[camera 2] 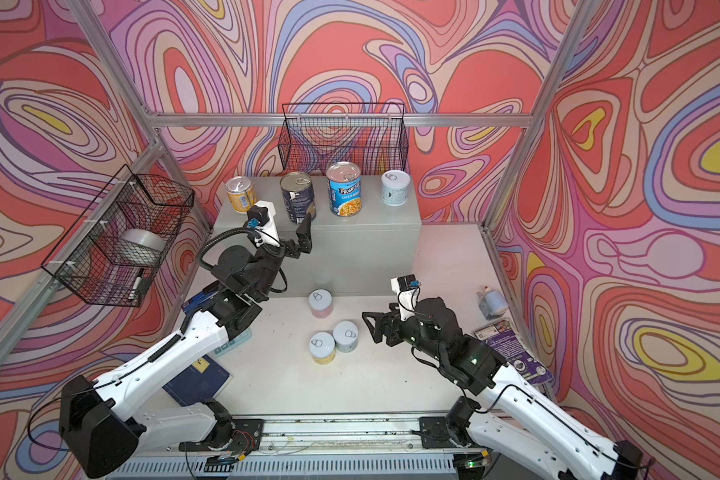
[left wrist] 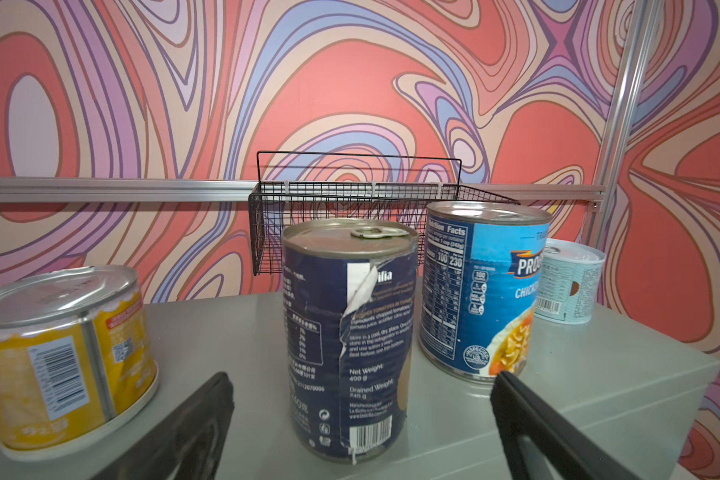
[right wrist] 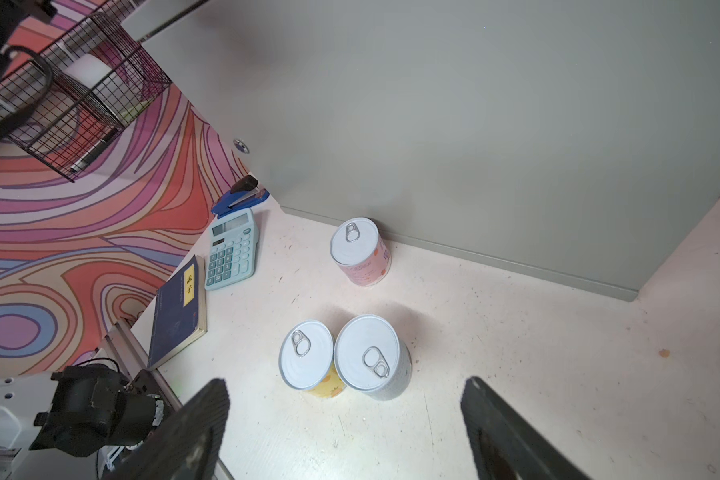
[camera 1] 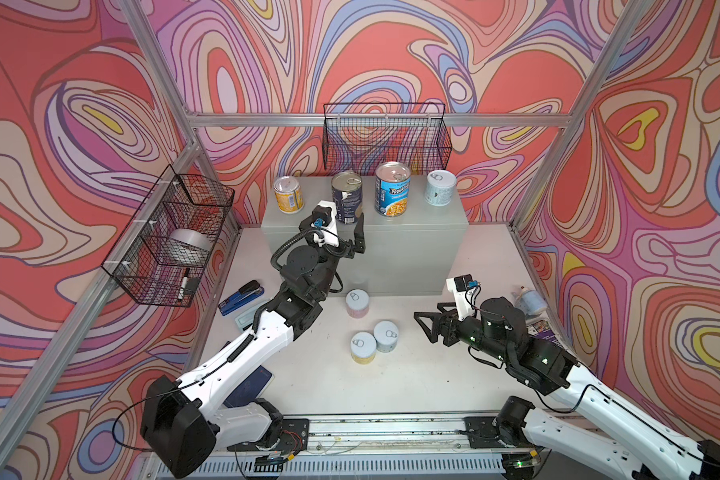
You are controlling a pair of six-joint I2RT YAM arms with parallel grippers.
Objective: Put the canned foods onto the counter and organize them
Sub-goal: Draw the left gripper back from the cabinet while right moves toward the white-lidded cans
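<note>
Well, my left fingers (left wrist: pixel 524 419) are spread wide and empty, just short of the navy tin (left wrist: pixel 346 332), which stands upright near the front edge of the grey bench (camera 1: pixel 416 249), beside the Progresso tin (left wrist: pixel 483 291). I'd draw straight back and level, so neither finger clips its torn label (left wrist: pixel 360 291). My right fingers (right wrist: pixel 495 432), likewise parted and holding nothing, hover above the white bench (right wrist: pixel 537 353) near the pale blue tin (right wrist: pixel 368 357). It touches the yellow tin (right wrist: pixel 306 353), so I'd come down on its free sides. The pink tin (right wrist: pixel 358 249) stands just beside the grey bench's front face.
</note>
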